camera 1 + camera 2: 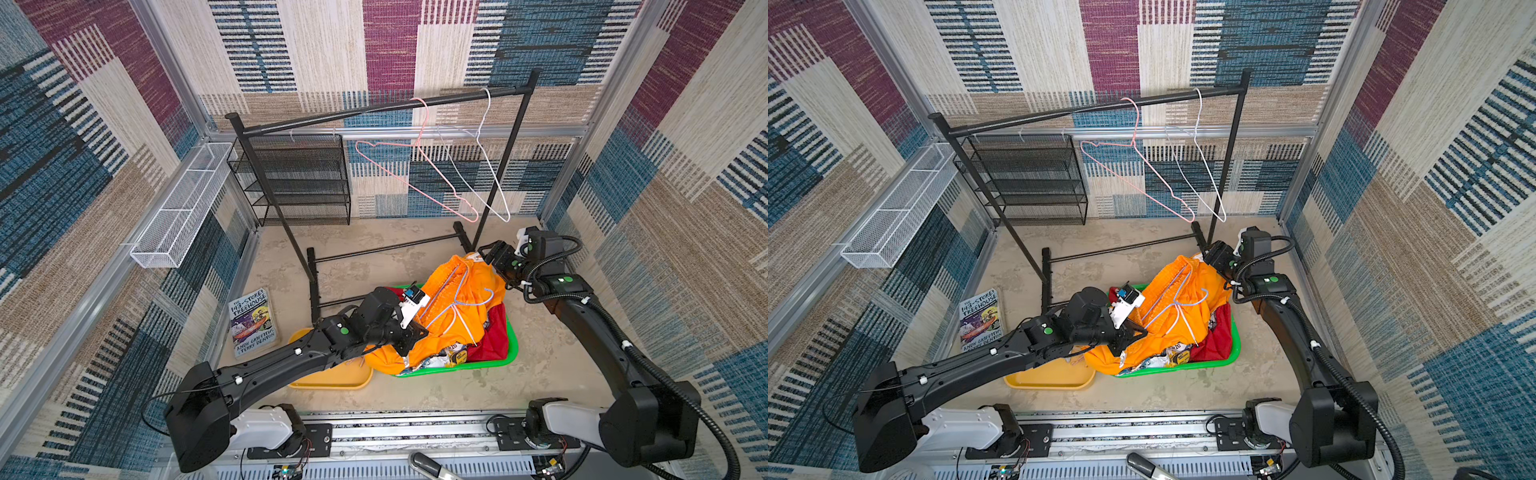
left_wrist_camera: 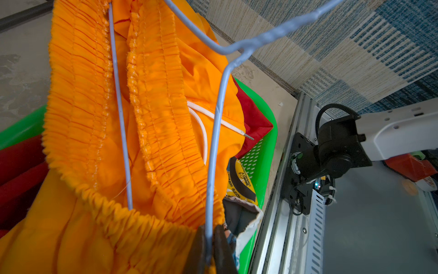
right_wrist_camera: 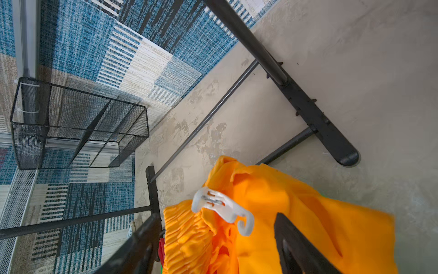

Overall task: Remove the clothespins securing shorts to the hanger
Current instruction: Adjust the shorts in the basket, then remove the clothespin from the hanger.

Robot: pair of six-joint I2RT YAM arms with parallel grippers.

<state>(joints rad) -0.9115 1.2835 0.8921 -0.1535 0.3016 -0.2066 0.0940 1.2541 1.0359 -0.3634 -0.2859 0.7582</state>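
The orange shorts [image 1: 457, 307] hang bunched on a pale blue wire hanger [image 2: 219, 113] above the green basket [image 1: 509, 349]. My left gripper [image 2: 208, 237] is shut on the hanger's wire at its near end. One white clothespin [image 3: 220, 208] is clipped on the far end of the orange waistband. My right gripper [image 3: 216, 220] is open, with a jaw on either side of that clothespin and touching neither it nor the cloth. Red shorts [image 1: 494, 332] and printed shorts [image 1: 444, 357] lie in the basket under the orange pair.
A yellow tray [image 1: 332, 380] sits left of the basket, partly under my left arm. A book [image 1: 252, 322] lies by the left wall. The black garment rack [image 1: 374, 108] carries a pink hanger [image 1: 415, 174] and a white hanger [image 1: 486, 166]. A black mesh shelf [image 1: 299, 178] stands behind.
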